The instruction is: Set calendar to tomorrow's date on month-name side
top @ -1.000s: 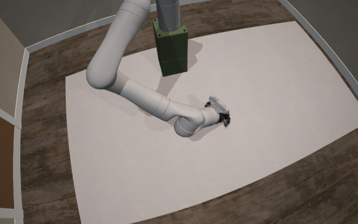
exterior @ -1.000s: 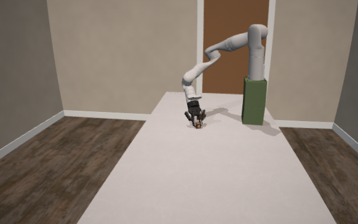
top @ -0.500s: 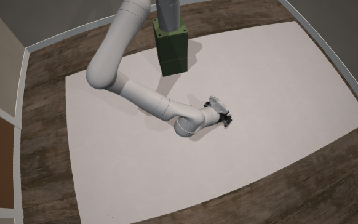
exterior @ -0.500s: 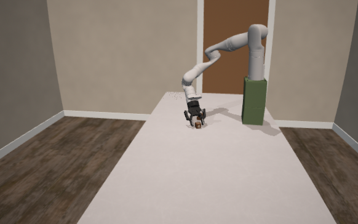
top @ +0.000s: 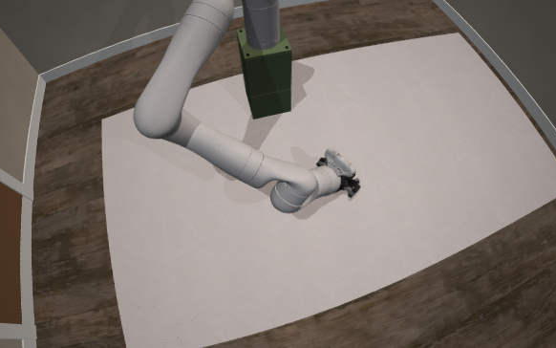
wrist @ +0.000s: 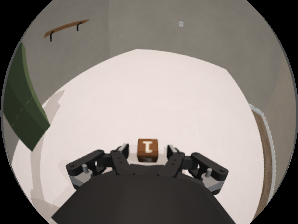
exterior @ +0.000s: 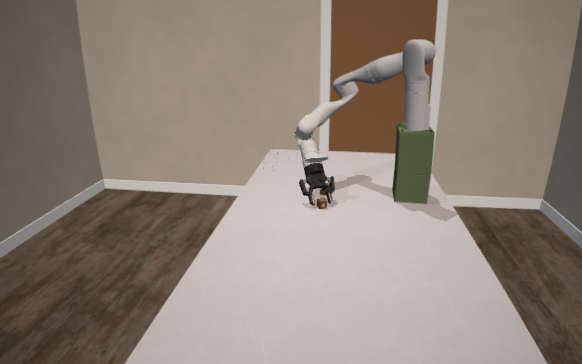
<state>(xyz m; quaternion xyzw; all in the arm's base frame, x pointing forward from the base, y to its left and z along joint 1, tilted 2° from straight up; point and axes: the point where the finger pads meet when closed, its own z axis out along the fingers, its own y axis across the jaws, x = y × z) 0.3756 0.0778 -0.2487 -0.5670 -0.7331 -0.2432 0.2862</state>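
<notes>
A small brown cube point(exterior: 322, 203) point(wrist: 147, 148) rests on the white surface, between and a little beyond the fingertips in the wrist view. In the wrist view its visible face bears a pale 1, which looks upside down there. My gripper point(exterior: 321, 201) point(wrist: 147, 150) is open, pointing down, with one finger on each side of this cube and a gap at both sides. Another brown object point(exterior: 324, 191) shows behind the fingers in the exterior view; whether it is the tray or the other cube I cannot tell. The top view shows neither brown object; the arm covers that spot.
The green pedestal point(top: 267, 81) point(exterior: 413, 165) point(wrist: 22, 107) carries the arm and stands at one side of the white surface point(top: 399, 229) point(exterior: 338, 285) point(wrist: 150, 95). The arm point(top: 223, 153) point(exterior: 378, 67) reaches over the surface from it. Dark wood floor point(top: 74, 229) point(exterior: 93, 255) borders the surface.
</notes>
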